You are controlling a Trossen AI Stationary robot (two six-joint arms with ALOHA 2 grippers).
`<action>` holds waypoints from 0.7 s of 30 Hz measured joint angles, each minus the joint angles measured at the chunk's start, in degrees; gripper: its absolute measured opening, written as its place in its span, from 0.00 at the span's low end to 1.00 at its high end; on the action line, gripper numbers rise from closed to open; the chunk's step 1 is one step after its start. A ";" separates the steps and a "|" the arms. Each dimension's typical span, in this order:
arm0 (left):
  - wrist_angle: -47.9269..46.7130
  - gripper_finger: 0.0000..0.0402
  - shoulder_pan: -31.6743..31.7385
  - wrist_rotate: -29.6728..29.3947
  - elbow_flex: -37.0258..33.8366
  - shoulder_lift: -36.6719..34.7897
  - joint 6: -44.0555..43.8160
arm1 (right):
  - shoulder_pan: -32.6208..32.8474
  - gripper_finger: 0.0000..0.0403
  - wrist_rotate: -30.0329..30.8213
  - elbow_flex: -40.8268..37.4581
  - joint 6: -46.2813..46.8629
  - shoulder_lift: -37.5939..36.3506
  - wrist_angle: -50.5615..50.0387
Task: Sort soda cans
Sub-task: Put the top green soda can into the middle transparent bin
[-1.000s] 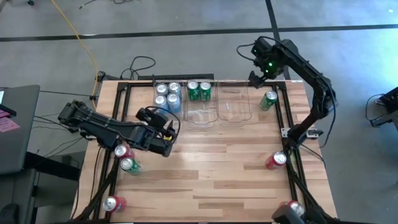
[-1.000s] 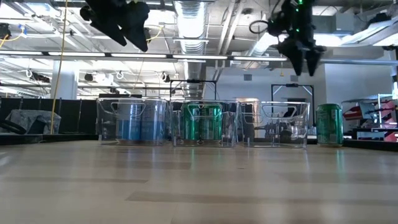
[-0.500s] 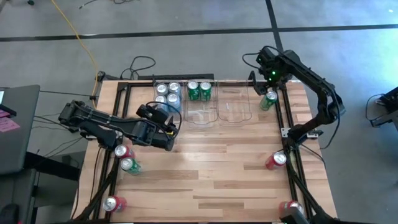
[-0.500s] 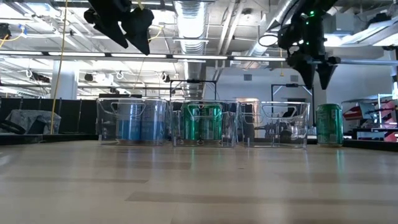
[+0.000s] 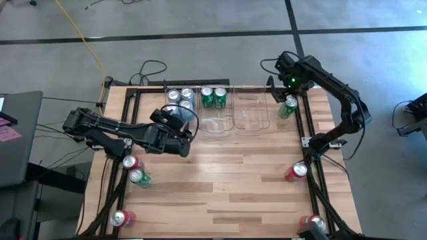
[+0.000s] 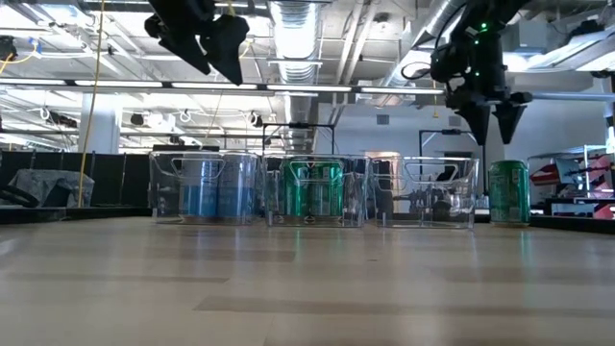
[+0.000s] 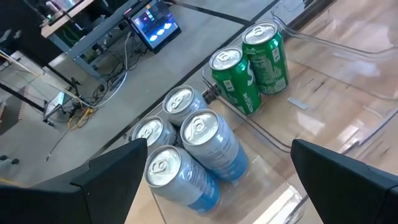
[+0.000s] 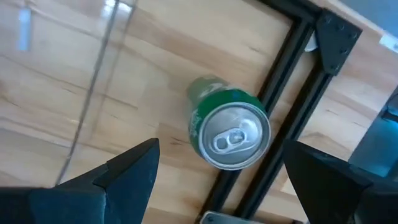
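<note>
At back right of table [image 5: 227,167]: right gripper [image 6: 492,123] raised above upright green can [image 5: 288,107], fingers spread, nothing held; can beside black frame rail [image 8: 273,118], outside empty right bin [image 5: 251,113]. Over left bin [image 5: 179,103]: left gripper [image 6: 223,60] raised, fingers spread, nothing held. Left bin: four blue/silver cans [image 7: 186,149]. Middle bin [image 5: 215,107]: two green cans [image 7: 249,65]. Front left: two red cans [image 5: 131,162], one green [image 5: 139,177]. Front right: two red cans [image 5: 297,171].
</note>
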 joint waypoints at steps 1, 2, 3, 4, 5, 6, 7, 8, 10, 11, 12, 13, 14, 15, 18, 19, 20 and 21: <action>0.14 0.97 0.00 0.14 0.00 0.00 0.17 | 0.26 0.88 0.75 -0.38 0.71 0.00 0.56; 0.10 0.97 0.00 0.27 0.00 0.00 0.19 | 0.51 0.88 1.21 -0.83 1.79 0.00 1.23; 0.10 0.97 0.00 0.57 0.00 0.00 0.21 | 0.73 0.88 1.35 -1.42 3.03 0.00 1.77; 0.10 0.97 0.00 0.78 0.00 0.00 0.22 | 0.84 0.88 1.40 -2.23 4.04 0.00 2.12; 0.10 0.97 0.00 0.95 0.00 0.00 0.22 | 0.85 0.88 1.39 -2.95 4.33 0.02 2.28; 0.08 0.97 0.00 1.02 0.00 0.00 0.22 | 0.89 0.88 1.41 -3.47 4.36 0.07 2.54; 0.08 0.97 0.00 1.04 0.00 0.00 0.22 | 0.94 0.88 1.41 -3.65 4.52 0.07 2.72; 0.08 0.97 0.00 1.04 0.00 0.00 0.22 | 0.93 0.88 1.43 -3.67 5.03 0.11 3.03; 0.05 0.97 0.00 1.05 0.00 0.00 0.24 | 0.89 0.88 1.59 -3.65 5.91 0.50 3.13; 0.05 0.97 0.00 1.06 0.00 0.00 0.24 | 0.86 0.88 1.65 -3.67 6.28 0.82 3.06; 0.05 0.97 0.00 1.09 0.00 0.00 0.39 | 0.86 0.88 1.71 -3.69 6.93 1.03 2.95; 0.05 0.97 0.02 1.11 0.00 0.00 0.66 | 0.86 0.88 1.71 -3.69 7.81 1.24 2.95; 0.05 0.97 0.02 1.11 0.00 0.00 0.99 | 0.88 0.88 1.74 -3.69 8.91 1.56 2.92; 0.05 0.97 0.01 1.11 0.00 -0.01 1.17 | 0.91 0.88 1.74 -3.69 9.93 1.90 2.78; 0.05 0.97 0.00 1.17 0.00 0.00 1.25 | 1.23 0.88 1.76 -3.69 11.20 2.70 2.77; 0.05 0.97 0.00 1.15 0.00 0.00 1.27 | 1.42 0.88 1.76 -3.69 11.64 2.84 2.71; 0.05 0.97 0.00 1.15 0.00 0.00 1.27 | 1.58 0.88 1.78 -3.69 11.98 3.16 2.71; 0.03 0.97 0.02 1.15 0.00 0.00 1.27 | 1.72 0.88 1.76 -3.69 12.10 3.56 2.71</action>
